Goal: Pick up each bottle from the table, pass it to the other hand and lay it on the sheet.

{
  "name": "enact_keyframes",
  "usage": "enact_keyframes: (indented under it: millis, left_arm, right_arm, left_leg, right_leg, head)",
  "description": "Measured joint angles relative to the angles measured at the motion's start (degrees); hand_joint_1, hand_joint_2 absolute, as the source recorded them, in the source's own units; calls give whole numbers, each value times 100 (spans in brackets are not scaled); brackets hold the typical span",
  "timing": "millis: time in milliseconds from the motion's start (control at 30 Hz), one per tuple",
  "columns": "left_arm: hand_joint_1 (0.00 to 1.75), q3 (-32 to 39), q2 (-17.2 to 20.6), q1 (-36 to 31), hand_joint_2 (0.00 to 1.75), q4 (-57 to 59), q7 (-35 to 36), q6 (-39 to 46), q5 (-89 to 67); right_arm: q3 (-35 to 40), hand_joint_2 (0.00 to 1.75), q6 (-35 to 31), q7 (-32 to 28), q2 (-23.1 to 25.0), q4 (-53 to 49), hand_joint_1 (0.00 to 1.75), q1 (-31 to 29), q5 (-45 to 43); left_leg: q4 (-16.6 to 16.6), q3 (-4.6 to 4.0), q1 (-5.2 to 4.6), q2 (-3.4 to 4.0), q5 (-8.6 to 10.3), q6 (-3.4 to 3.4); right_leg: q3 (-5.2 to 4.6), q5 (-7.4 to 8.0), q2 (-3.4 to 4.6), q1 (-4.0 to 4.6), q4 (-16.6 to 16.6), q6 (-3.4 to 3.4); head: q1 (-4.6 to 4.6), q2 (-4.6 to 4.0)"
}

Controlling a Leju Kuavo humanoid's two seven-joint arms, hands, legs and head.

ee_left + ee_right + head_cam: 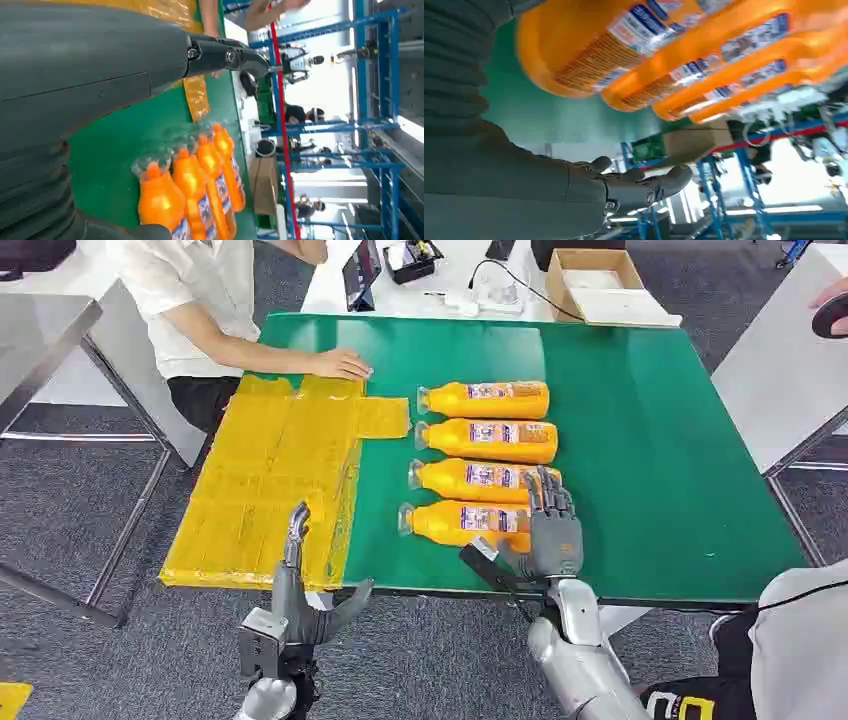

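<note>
Several orange bottles lie side by side on the green table (640, 440), caps toward the yellow sheet (270, 480). The nearest bottle (465, 523) (162, 200) (584, 45) has my right hand (550, 530) just over its base end, fingers spread and holding nothing. In the right wrist view the hand (639, 187) is open beside the bottle bases. My left hand (300, 590) hovers at the table's front edge by the sheet, fingers apart and empty, and its fingers (225, 55) reach toward the sheet (197, 95).
A person (190, 300) sits at the far left, one hand (340, 364) resting on the sheet's far edge. A cardboard box (600, 285) and cables lie on the white table behind. Another person's sleeve (800, 630) is at the near right.
</note>
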Motion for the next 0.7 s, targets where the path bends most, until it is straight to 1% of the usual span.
enact_keyframes:
  millis: [133,267,367,400,567,700]
  left_arm:
    - [0,0,-13,-12,175,0,26,-33,-39]
    - [0,0,-15,-13,175,2,46,-52,-66]
    - [0,0,-15,-14,175,0,87,-90,-98]
    - [0,0,-15,-14,175,0,98,-105,-101]
    - [0,0,-28,-14,175,0,129,-136,-133]
    - [0,0,-44,-19,175,0,153,-188,-140]
  right_arm:
    - [197,175,332,383,-114,345,0,-281,-92]
    - [302,175,582,488,-164,543,0,-443,-157]
    - [385,175,1105,527,-186,700,0,-565,-354]
    - [413,175,1190,503,-193,722,0,-576,-398]
    - [568,175,1338,448,-193,800,0,-593,-461]
    - [722,175,1601,823,-193,886,0,-698,-385]
  left_leg:
    - [0,0,-1,0,0,0]
    - [0,0,-1,-1,0,0]
    - [0,0,-1,-1,0,0]
    - [0,0,-1,-1,0,0]
    - [0,0,0,0,0,0]
    - [0,0,0,0,0,0]
  right_leg:
    - [1,0,0,-1,0,0]
    - [1,1,0,-2,0,0]
    - [1,1,0,-1,0,0]
    - [1,0,0,-1,0,0]
    - [0,0,0,0,0,0]
    - [0,0,0,0,0,0]
  head:
    - [0,0]
    - [0,0]
    - [-2,0]
    - [-2,0]
    - [-2,0]
    - [-2,0]
